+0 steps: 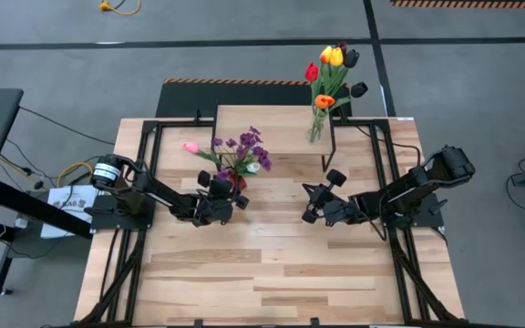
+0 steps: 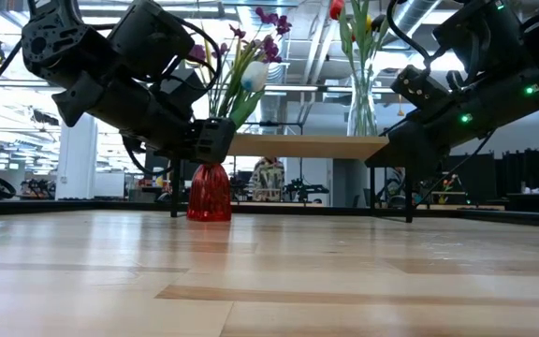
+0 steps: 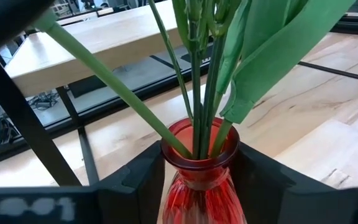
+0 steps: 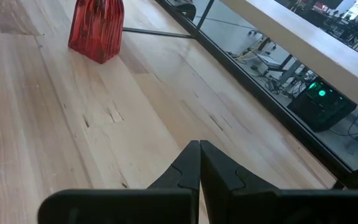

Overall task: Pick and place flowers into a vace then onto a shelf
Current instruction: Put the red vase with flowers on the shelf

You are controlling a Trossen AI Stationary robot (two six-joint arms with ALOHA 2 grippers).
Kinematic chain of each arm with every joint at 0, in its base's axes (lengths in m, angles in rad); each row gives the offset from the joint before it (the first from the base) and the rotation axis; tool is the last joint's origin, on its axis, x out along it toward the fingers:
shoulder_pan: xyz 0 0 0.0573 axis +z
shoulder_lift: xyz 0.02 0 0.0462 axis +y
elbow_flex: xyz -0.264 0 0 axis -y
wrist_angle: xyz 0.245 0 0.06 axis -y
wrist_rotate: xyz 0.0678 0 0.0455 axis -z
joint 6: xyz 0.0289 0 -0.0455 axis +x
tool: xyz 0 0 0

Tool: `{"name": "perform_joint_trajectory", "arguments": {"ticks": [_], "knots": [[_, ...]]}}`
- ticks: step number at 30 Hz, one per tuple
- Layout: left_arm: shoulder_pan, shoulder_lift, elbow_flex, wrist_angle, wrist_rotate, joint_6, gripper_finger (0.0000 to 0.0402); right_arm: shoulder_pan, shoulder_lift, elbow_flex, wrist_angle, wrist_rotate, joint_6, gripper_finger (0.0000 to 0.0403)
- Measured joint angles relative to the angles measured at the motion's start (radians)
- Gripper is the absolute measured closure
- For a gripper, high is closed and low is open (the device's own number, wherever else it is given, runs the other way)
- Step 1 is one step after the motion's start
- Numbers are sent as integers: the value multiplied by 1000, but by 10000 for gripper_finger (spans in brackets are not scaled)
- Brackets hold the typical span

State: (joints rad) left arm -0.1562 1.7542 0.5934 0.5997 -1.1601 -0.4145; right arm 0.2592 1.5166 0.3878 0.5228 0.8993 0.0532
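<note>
L gripper (image 1: 231, 202) jaws straddle red vase (image 2: 209, 192) neck at shelf (image 2: 307, 145) edge, contact unclear; R gripper (image 1: 315, 202) jaws together.

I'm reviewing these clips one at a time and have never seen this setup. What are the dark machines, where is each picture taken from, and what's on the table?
Two dark robot arms work at a light plank table. One picture looks straight down, one looks level across the tabletop, and one comes from each wrist.

The left gripper has its fingers either side of the neck of a red ribbed glass vase holding purple, pink and white artificial flowers; whether they touch it is unclear.

The right gripper is shut, holds nothing and hangs over bare wood.

A clear glass vase of red, yellow and orange tulips stands on the low wood-topped shelf with black legs.
</note>
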Motion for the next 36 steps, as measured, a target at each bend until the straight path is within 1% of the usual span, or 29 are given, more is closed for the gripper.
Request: {"name": "perform_joint_trajectory", "arguments": {"ticks": [4, 17, 26, 32, 36], "knots": [[0, 0, 0, 0, 0, 0, 252, 0, 0, 0, 0, 0, 0, 403], [0, 0, 0, 0, -1, -17, 247, 0, 0, 0, 0, 0, 0, 403], [-17, 0, 0, 3, -31, -27, 247, 0, 0, 0, 0, 0, 0, 403], [-39, 0, 0, 58, -30, -15, 257, 0, 0, 0, 0, -3, 0, 403], [-57, 0, 0, 110, -31, 17, 254, 0, 0, 0, 1, -5, 0, 403]]}}
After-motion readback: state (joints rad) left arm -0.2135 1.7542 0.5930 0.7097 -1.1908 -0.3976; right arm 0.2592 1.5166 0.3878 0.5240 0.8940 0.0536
